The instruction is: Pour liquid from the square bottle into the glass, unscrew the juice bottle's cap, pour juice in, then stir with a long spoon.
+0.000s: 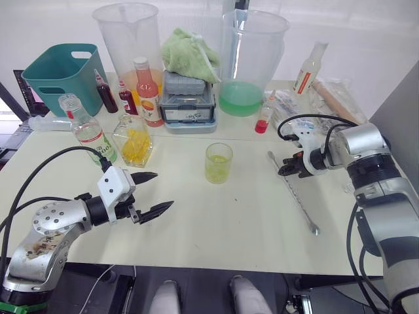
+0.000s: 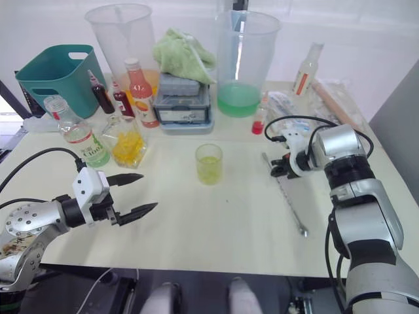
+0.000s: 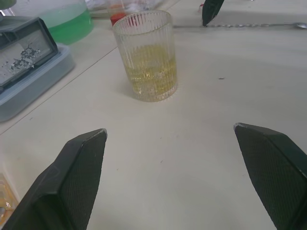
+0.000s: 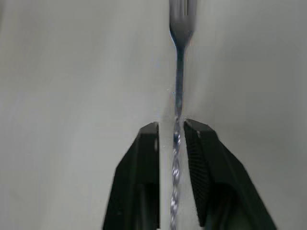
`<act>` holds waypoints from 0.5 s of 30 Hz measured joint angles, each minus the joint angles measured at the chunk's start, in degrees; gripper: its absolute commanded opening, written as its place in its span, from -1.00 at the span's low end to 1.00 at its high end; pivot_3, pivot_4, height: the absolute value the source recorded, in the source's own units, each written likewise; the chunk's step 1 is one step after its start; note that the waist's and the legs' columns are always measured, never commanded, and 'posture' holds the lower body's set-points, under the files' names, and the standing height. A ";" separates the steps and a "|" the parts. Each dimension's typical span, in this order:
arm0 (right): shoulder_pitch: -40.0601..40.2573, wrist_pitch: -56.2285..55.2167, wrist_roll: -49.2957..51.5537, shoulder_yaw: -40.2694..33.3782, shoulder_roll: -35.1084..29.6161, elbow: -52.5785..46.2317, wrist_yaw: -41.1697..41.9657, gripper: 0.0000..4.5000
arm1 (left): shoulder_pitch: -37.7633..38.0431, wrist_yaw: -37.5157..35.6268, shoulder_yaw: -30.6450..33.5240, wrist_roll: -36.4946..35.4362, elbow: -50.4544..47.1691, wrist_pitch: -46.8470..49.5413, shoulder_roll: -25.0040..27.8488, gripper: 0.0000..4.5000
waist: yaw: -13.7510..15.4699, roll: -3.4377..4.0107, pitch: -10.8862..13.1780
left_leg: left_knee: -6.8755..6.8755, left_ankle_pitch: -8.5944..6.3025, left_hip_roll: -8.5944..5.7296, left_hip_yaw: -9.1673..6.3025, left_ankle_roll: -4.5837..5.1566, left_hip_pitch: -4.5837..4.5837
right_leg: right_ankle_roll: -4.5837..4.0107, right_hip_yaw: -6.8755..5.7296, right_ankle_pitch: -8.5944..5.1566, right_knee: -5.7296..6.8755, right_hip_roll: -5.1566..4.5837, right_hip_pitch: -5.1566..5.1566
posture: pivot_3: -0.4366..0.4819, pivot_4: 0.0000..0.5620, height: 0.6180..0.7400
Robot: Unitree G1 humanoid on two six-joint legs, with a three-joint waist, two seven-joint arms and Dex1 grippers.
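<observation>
The long thin silver metal bar spoon [image 1: 292, 191] is seen lying flat on the pale table [image 1: 216, 222], right of the small clear ribbed glass [image 1: 218, 163] that holds yellow-green liquid. Its long axis runs from far-left to near-right, one end pointing toward the far side near the glass and the other toward the near right edge; the near right end carries the bowl. The right gripper [image 4: 171, 130] is set down over the far part of the twisted stem, its two black fingers [image 4: 144, 143] drawn narrow on either side of the stem, almost touching it; a firm hold cannot be confirmed. The right arm is judged far the nearer to the spoon. The left gripper [image 1: 149, 193] hovers wide apart and empty at the near left, aimed toward the glass. The clear round green-and-white labelled juice bottle [image 1: 88, 131] and the small square glass bottle [image 1: 133, 140] stand at the far left
</observation>
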 measured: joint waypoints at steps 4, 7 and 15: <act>0.58 -0.02 -0.34 -0.68 -0.06 -0.31 1.57 0.47 | -1.56 -0.04 -0.36 1.20 2.22 -0.25 0.05 1.00 | 0.00 0.00 0.00 | 0.00 0.00 0.00 0.00 0.00 0.00 | 0.00 0.00 0.00 0.00 0.00 0.00 | -0.05 -0.47 0.31; 0.73 0.17 -0.33 -1.27 -1.36 -2.38 2.85 0.94 | -2.67 -0.39 -0.53 1.61 3.47 -0.62 0.10 1.00 | 0.03 0.03 0.01 | 0.00 0.00 0.00 0.00 0.00 0.00 | 0.00 0.00 0.00 0.00 -0.01 0.00 | -0.05 -0.47 0.31; 6.80 -0.49 3.78 -10.19 -9.38 -18.33 7.80 0.98 | -5.50 -2.01 -0.34 2.72 9.54 -2.57 1.10 1.00 | 0.14 0.02 0.01 | 0.00 0.00 0.00 0.00 0.00 0.00 | 0.01 -0.01 -0.01 0.00 -0.01 0.01 | -0.05 -0.47 0.31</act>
